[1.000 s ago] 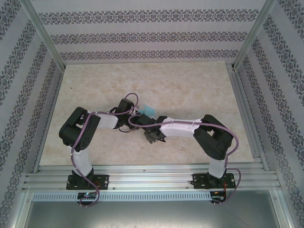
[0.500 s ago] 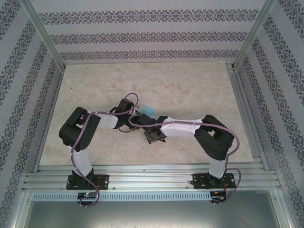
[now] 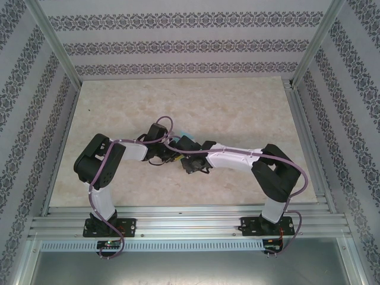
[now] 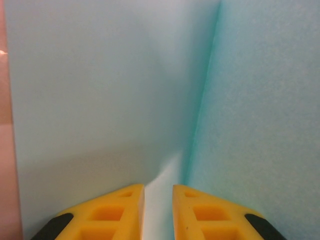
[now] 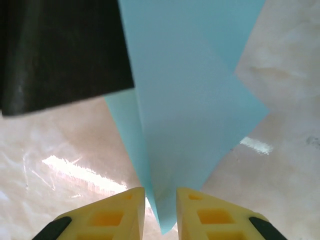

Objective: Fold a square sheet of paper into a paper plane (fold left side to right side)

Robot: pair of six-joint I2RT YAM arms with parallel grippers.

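Turquoise-blue paper, thin and plain: the sheet (image 5: 190,100) sits mid-table (image 3: 237,113), where the left arm (image 3: 127,149) and right arm (image 3: 234,159) meet; from above the wrists cover most of it.

Orientation, right wrist view: it tapers to a sharp point aimed straight at the right gripper (image 5: 160,200); the long axis runs from that point away from the fingers, leaning slightly right; the wide end is at the far side, partly behind a black housing (image 5: 60,50).

Look: a paler flap overlaps a deeper-blue layer; a blunt corner juts out to the right; edges are straight and there is no print. In the left wrist view one straight crease runs away from the fingers and leans right; the face left of it is paler, the face right of it deeper and grainy; the sheet's left edge is straight, with table beyond it.

Left gripper (image 4: 158,200): yellow fingers (image 4: 115,212) are slightly parted, leaving a narrow slot; a pale strip of the sheet runs into the slot; we cannot tell whether the pads actually bite it.

Right gripper: same narrow slot; the sheet's point sits in it, between the fingertips; we cannot tell whether it is gripped or loose.
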